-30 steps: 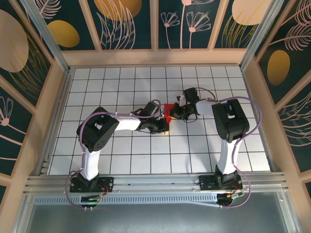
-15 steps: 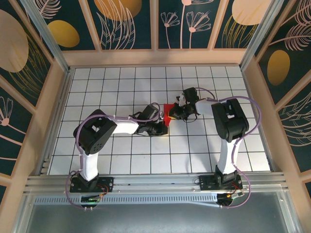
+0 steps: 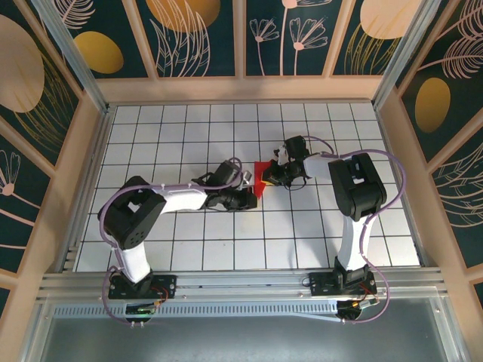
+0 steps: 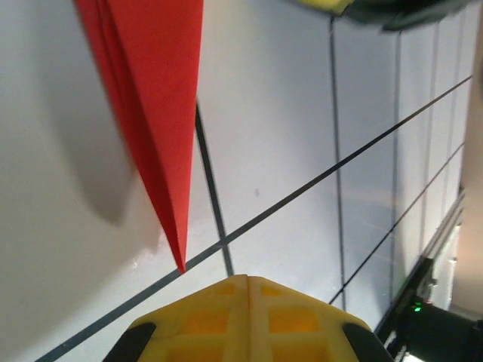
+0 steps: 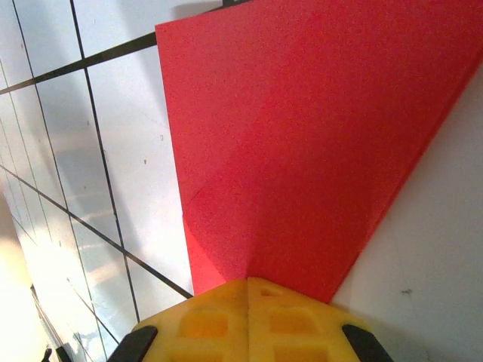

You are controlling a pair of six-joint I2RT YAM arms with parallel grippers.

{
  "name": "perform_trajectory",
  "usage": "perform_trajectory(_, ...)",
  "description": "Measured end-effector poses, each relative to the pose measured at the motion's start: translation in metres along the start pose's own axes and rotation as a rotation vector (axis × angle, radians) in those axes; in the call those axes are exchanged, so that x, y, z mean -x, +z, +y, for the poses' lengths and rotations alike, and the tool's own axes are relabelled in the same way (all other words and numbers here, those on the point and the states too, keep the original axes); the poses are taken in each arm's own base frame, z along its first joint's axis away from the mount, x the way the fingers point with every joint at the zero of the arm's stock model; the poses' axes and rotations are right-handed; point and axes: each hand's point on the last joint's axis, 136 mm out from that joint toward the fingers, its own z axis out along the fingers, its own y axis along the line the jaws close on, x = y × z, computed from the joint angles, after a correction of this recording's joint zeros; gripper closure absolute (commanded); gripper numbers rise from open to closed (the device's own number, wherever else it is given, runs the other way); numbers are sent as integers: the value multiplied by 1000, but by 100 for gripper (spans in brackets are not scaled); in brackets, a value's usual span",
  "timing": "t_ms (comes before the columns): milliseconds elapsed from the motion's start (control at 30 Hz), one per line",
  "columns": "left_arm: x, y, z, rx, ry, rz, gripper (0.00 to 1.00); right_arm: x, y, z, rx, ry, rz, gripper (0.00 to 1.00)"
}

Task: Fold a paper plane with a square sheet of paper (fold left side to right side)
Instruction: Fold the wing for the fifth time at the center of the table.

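Red paper (image 3: 260,178) lay dart-folded on the surface (image 3: 189,241); you should have pinned it with the closed right end effector (image 5: 247,285) (pressing, not pinching) and run the closed, empty left end effector (image 4: 247,283) along its crease.

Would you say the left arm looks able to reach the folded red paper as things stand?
Probably yes: its shut end effector faces the pointed tip of the thin folded red paper, nothing between them.
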Motion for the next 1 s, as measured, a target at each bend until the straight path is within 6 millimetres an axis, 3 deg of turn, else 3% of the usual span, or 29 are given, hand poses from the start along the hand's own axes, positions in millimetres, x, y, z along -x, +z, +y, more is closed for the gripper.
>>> perform_trajectory(167,36,-7,-14,-39,21,-58,100,0,0,0,0,0,0,100)
perform_trajectory(333,53,10,-17,-50,42,-51,100,0,0,0,0,0,0,100)
perform_trajectory(567,59,34,-2,-18,51,-24,100,0,0,0,0,0,0,100)
perform_trajectory(1000,58,50,15,14,73,-6,100,0,0,0,0,0,0,100)
